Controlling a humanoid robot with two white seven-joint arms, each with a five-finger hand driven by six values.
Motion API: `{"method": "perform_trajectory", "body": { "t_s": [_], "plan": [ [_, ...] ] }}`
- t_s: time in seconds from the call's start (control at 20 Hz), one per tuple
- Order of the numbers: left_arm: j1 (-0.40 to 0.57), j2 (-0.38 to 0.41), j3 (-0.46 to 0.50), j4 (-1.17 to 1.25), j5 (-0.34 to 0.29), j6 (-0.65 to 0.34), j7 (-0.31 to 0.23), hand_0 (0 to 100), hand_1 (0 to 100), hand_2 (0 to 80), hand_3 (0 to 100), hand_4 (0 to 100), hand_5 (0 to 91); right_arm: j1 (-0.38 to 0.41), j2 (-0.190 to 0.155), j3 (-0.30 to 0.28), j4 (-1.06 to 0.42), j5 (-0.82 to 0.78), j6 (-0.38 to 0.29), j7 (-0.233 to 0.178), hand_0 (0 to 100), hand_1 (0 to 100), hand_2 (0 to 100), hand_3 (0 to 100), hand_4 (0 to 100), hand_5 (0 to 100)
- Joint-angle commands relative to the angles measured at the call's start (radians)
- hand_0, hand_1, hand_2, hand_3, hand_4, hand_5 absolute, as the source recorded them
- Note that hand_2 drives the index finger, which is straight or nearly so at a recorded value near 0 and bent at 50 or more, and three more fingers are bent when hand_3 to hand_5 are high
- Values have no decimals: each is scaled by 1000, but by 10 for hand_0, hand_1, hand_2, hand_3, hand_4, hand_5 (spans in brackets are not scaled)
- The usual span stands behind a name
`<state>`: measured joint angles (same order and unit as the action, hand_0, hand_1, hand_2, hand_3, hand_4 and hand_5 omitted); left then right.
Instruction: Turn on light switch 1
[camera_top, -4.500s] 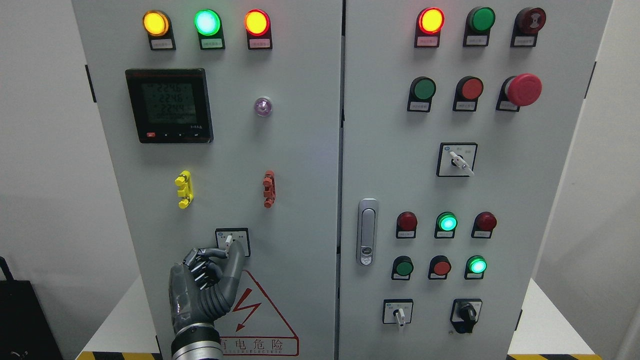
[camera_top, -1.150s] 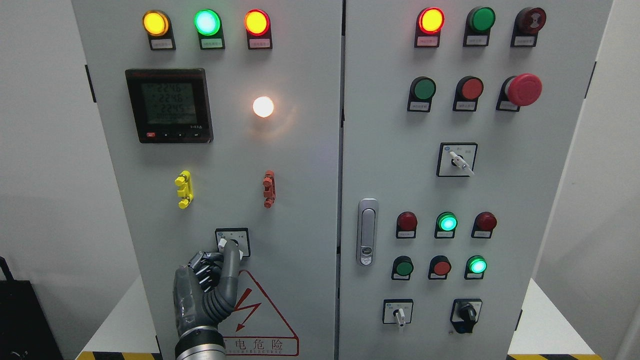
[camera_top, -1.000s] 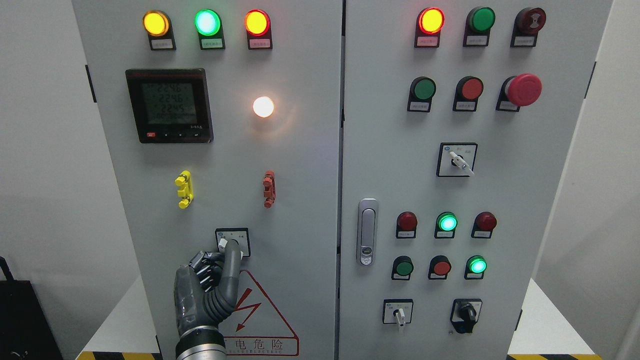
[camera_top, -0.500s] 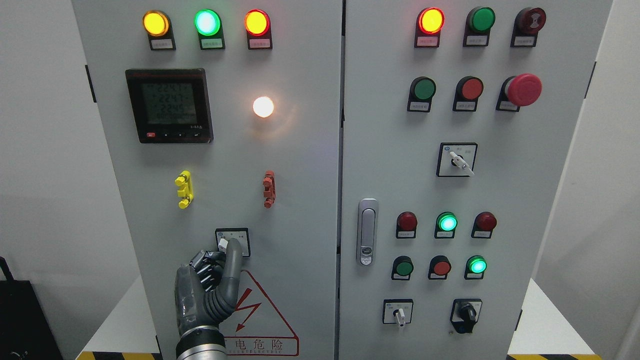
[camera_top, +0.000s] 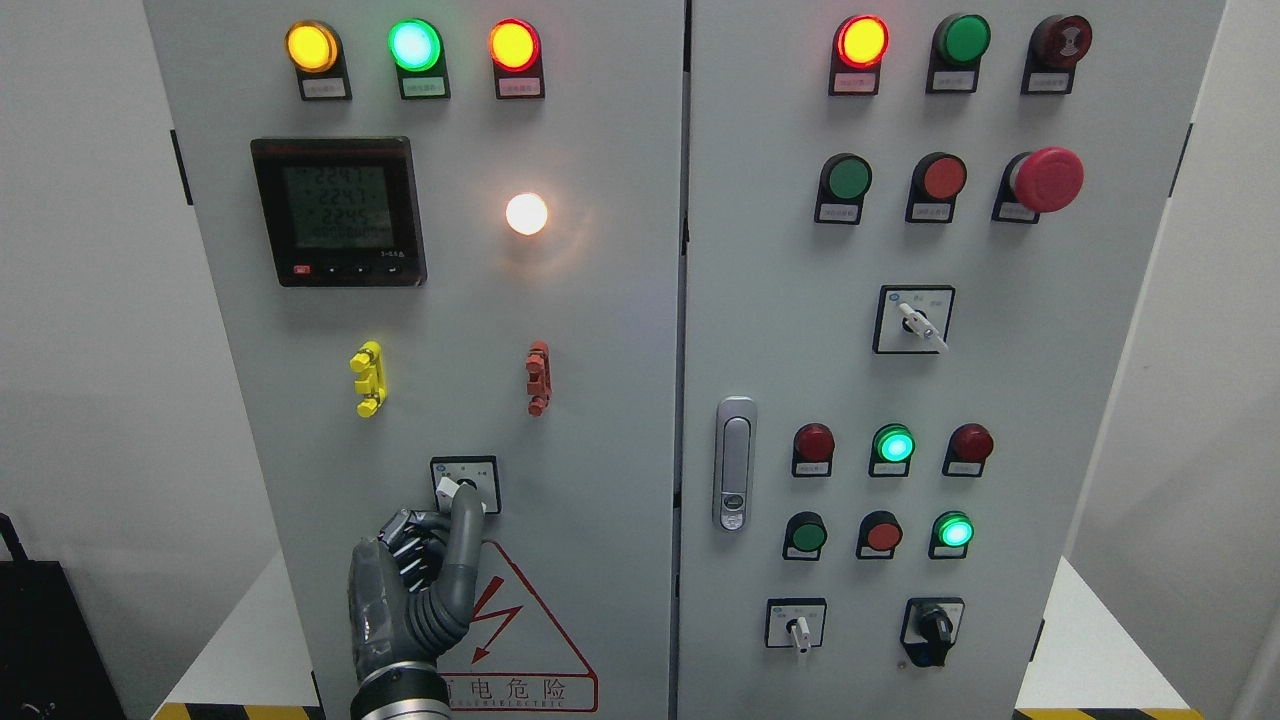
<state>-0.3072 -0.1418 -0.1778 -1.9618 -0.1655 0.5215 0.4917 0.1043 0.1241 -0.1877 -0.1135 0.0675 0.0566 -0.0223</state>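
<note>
While the lamp (camera_top: 526, 213) glows, left hand (camera_top: 415, 580) curled, one finger touching the switch (camera_top: 463, 487), gripping nothing

Overall light: even and bright across my cabinet (camera_top: 600, 400); soft, diffuse.
Glow: the white lamp (camera_top: 526, 213) on the left door is blown out and casts a warm halo on the paint around it.
Indicators: yellow light (camera_top: 312, 46) and green light (camera_top: 414, 44) near the top edge bloom slightly.
Shadows: faint, beneath the meter (camera_top: 338, 211) and beside my left hand (camera_top: 415, 575).
Sharpness: crisp throughout; small labels too fine to read.
Distortion: cabinet edges lean outward toward the top corners.
</note>
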Motion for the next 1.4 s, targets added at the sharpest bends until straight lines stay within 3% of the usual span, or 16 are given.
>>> {"method": "perform_trajectory", "body": {
  "t_s": [0.0,0.25,0.45,0.55,0.6,0.65,0.75,0.85,1.0,1.05,1.2,1.25,1.35],
  "plan": [
    [42,7,-5,-6,0,-59,2,242,370,647,998,995,847,0,0,-1,0,0,0,1,0,0,0,0,0,0],
    [149,19,-5,-5,0,-193,-2,250,345,653,1000,995,851,0,0,-1,0,0,0,1,0,0,0,0,0,0],
    [298,41,1,0,3,-343,-30,234,334,671,1000,1000,855,0,0,-1,0,0,0,1,0,0,0,0,0,0],
    [396,53,12,17,8,-496,-102,234,306,674,1000,1000,859,0,0,1,0,0,0,1,0,0,0,0,0,0],
    [449,65,15,47,6,-596,-134,230,243,674,1000,1000,858,0,0,1,0,0,0,1,0,0,0,0,0,0],
    [494,77,27,85,6,-677,-143,218,230,664,1000,1000,852,0,0,1,0,0,0,1,0,0,0,0,0,0],
    [568,103,67,173,8,-773,-145,169,182,594,991,997,731,0,0,-1,0,0,2,1,0,0,0,0,0,0],
    [615,123,107,297,21,-834,-148,159,149,565,962,966,684,0,-1,1,0,0,0,1,0,0,0,0,0,0],
    [632,131,132,540,92,-960,-153,186,96,502,848,889,569,0,0,1,0,0,0,1,0,0,0,0,0,0],
    [635,134,132,634,112,-981,-166,194,78,452,785,811,485,0,0,-1,0,0,0,1,0,0,0,0,0,0],
    [635,134,130,950,142,-1023,-241,212,57,329,635,656,314,0,0,1,0,0,0,-1,0,0,0,0,0,0],
    [634,131,129,1063,156,-1023,-278,216,53,304,603,625,273,0,0,1,0,0,0,1,0,0,0,0,0,0],
    [622,123,121,1283,193,-1019,-370,225,35,174,445,494,156,0,0,1,0,0,0,1,0,0,0,0,0,0]
  ]
}}
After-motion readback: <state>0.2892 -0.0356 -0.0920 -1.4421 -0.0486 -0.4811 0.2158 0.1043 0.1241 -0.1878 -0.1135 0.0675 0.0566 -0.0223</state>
